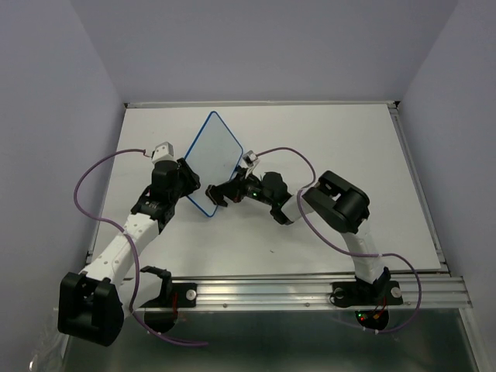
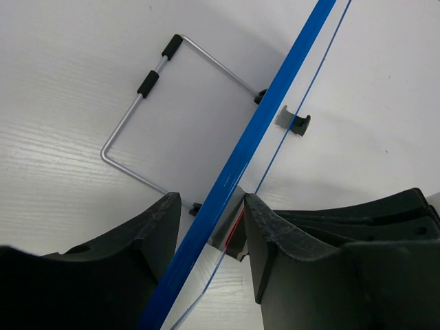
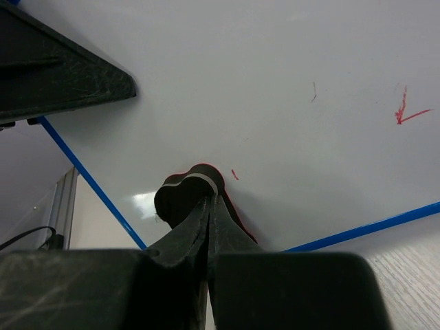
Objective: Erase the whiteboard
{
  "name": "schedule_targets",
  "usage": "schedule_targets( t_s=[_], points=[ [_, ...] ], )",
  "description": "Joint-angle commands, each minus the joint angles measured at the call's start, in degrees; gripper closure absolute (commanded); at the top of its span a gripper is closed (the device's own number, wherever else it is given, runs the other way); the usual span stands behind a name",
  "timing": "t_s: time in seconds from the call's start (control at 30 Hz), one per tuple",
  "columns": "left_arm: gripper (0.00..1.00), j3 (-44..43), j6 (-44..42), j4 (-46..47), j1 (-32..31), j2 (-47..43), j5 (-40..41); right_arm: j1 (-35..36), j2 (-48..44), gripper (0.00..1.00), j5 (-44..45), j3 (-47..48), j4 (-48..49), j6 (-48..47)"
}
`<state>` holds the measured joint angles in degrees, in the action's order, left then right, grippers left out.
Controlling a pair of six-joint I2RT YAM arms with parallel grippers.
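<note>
White tabletop (image 1: 349, 155): left claw (image 2: 212, 205) pinches whiteboard (image 1: 213, 157) rim; right claw (image 3: 207, 189), shut, touches its face.

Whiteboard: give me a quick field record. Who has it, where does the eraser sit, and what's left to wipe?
whiteboard: tilted up from the table
left jaws: clamped on its blue rim
right jaws: shut, at the eraser
eraser: against the board face, near a corner
red marks: a few small ones unwiped
</note>
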<state>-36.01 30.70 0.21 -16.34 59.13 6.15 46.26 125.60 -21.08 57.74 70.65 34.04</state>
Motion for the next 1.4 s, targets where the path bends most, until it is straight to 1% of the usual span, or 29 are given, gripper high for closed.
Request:
schedule_targets(
  t_s=[0.0,0.2,0.33,0.4,0.53,0.73,0.8,0.97,1.0,1.07,1.1,1.13,1.17,1.23,1.27,1.3,1.37],
  points=[
    [0.48,-0.82,0.68,2.87,-1.33,-0.33,-4.39,7.52,1.31,0.99,-9.50,2.47,-5.17,-0.73],
    [0.48,-0.90,0.59,3.04,-1.33,0.10,-4.57,10.16,1.23,0.99,-12.32,2.91,-8.50,-4.85],
    [0.48,-0.64,0.68,3.13,-1.33,0.19,-4.57,10.17,0.26,0.99,-12.67,2.73,-12.10,-9.33],
    [0.48,-0.55,0.68,3.22,-1.33,0.19,-4.57,10.17,-0.18,0.99,-12.93,2.56,-12.99,-10.05],
    [0.48,-0.64,0.77,3.22,-1.33,0.10,-4.13,10.17,-3.25,0.99,-17.14,1.15,-11.06,-9.17],
    [0.48,-0.29,0.77,3.22,-1.41,-1.04,-3.60,10.17,-7.56,0.99,-18.47,-1.83,-8.87,-8.29],
    [0.48,-0.20,0.77,3.13,-1.33,-1.13,-3.52,8.94,-9.14,0.99,-19.17,-2.80,-6.51,-6.72],
    [0.48,0.06,0.85,3.04,-1.33,-1.39,-3.34,1.21,-11.25,0.99,-21.72,-6.93,3.69,3.03],
    [0.48,0.06,0.85,3.04,-1.33,-1.39,-3.43,-0.02,-11.52,0.99,-22.16,-7.63,7.79,4.87],
    [0.48,0.06,0.85,3.13,-1.33,-1.48,-3.34,-2.30,-11.26,0.99,-24.18,-9.56,12.91,11.02],
    [0.48,0.06,0.85,2.96,-1.33,-1.48,-3.34,-4.58,-11.17,0.99,-24.27,-10.27,17.46,12.96],
    [0.48,-0.02,0.77,2.96,-1.33,-1.48,-3.34,-5.73,-10.91,0.99,-24.36,-11.23,19.42,16.29],
    [0.48,-0.03,0.77,2.87,-1.33,-1.48,-3.34,-6.96,-10.64,0.99,-24.01,-11.50,20.83,17.71],
    [0.48,-0.03,0.77,2.87,-1.33,-1.57,-3.43,-10.74,-10.20,0.99,-23.05,-11.16,21.11,19.56],
    [0.48,-0.03,0.68,2.87,-1.33,-1.65,-3.43,-13.01,-9.77,0.99,-21.21,-10.46,18.76,20.01],
    [0.48,-0.11,0.68,2.78,-1.33,-1.65,-3.34,-13.04,-9.50,0.99,-20.41,-9.84,17.34,19.58],
    [0.48,-0.20,0.68,2.69,-1.33,-1.65,-3.34,-15.49,-9.15,0.99,-17.25,-7.21,13.13,17.38]
  ],
)
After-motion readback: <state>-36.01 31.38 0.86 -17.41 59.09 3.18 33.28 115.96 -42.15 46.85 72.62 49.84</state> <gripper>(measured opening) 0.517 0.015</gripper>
